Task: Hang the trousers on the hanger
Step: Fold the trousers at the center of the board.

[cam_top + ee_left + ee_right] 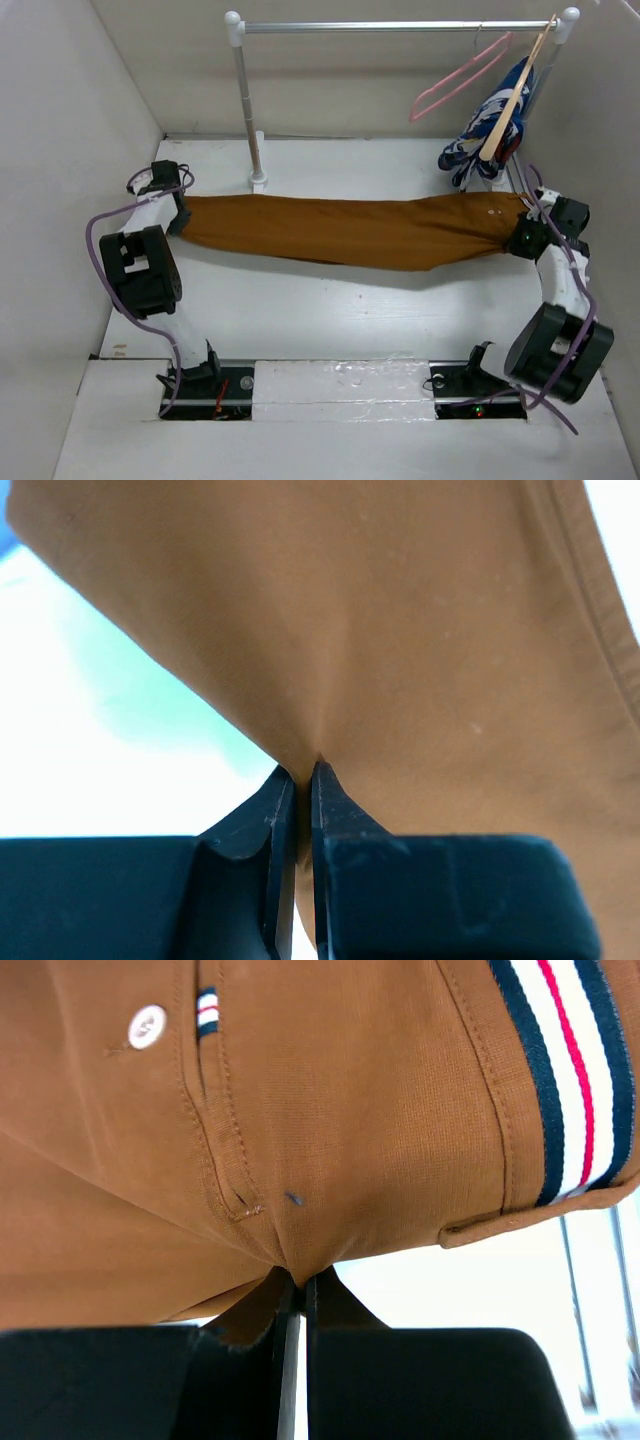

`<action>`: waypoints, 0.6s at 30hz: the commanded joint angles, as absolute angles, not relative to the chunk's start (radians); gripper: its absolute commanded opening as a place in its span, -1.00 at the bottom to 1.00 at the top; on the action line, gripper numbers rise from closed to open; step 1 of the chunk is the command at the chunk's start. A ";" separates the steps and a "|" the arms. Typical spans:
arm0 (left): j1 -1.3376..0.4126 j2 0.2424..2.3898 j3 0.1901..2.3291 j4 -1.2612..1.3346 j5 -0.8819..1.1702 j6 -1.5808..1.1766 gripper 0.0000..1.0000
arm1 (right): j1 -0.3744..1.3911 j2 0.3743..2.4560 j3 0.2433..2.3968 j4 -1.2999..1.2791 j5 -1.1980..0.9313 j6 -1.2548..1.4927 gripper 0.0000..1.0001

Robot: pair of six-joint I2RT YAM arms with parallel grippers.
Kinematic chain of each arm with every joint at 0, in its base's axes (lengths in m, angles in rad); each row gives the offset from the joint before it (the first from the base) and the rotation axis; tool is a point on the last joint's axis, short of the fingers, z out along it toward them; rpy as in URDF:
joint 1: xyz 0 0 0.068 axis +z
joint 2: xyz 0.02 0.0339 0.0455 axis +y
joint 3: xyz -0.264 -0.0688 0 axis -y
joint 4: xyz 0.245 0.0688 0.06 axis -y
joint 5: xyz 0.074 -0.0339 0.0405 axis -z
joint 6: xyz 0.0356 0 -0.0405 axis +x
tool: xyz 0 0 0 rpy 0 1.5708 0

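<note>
Both pairs of jaws are pinched tight on cloth. On the left wrist view the left gripper (pixel 300 770) has its two dark fingers almost together, with a fold of the trousers (pixel 400 630) nipped between the tips. The right gripper (pixel 297 1280) is closed the same way on a pucker of the brown fabric, just below a white button (pixel 147 1026), with the striped waistband (pixel 565 1070) off toward 2 o'clock.

From the top camera the trousers (pixel 350 232) run as one long band across the middle of the table (pixel 330 320), from the left gripper (pixel 180 215) at 9 o'clock to the right gripper (pixel 522 235) at 3 o'clock. The band sags a little in the middle; whether it rests on the table or hangs just above it I cannot tell for sure.

At 1 o'clock the pink hanger (pixel 455 85) hangs tilted from the rail (pixel 400 27), well apart from the trousers. Just beside it, toward 2 o'clock, a pale wooden hanger (pixel 515 95) carries a blue, white and red patterned garment (pixel 490 135), whose lower end comes down near the waist end of the trousers.
</note>
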State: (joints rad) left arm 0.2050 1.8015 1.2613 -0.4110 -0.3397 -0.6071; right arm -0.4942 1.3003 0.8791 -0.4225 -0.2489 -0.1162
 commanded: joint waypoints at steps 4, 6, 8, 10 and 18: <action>0.242 1.619 1.191 -0.511 -0.561 -0.572 -1.00 | -0.523 1.013 0.844 -0.655 -0.079 -0.218 -1.00; 0.242 1.592 1.154 -0.485 -0.531 -0.569 -0.99 | -0.512 0.968 0.822 -0.638 -0.081 -0.206 -0.84; 0.242 1.600 1.152 -0.511 -0.526 -0.598 -0.38 | -0.521 1.017 0.805 -0.623 -0.066 -0.216 -0.25; 0.242 1.606 1.163 -0.534 -0.540 -0.617 0.23 | -0.522 1.048 0.821 -0.609 -0.061 -0.227 0.22; 0.200 1.509 1.190 -0.496 -0.448 -0.617 0.95 | -0.473 1.163 1.020 -0.554 -0.230 -0.147 0.32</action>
State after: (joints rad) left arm 0.2295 1.5761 1.1584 -0.5125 -0.4603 -0.6147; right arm -0.5091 1.1778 0.9569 -0.6403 -0.1509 -0.1841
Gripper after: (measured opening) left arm 0.979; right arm 0.663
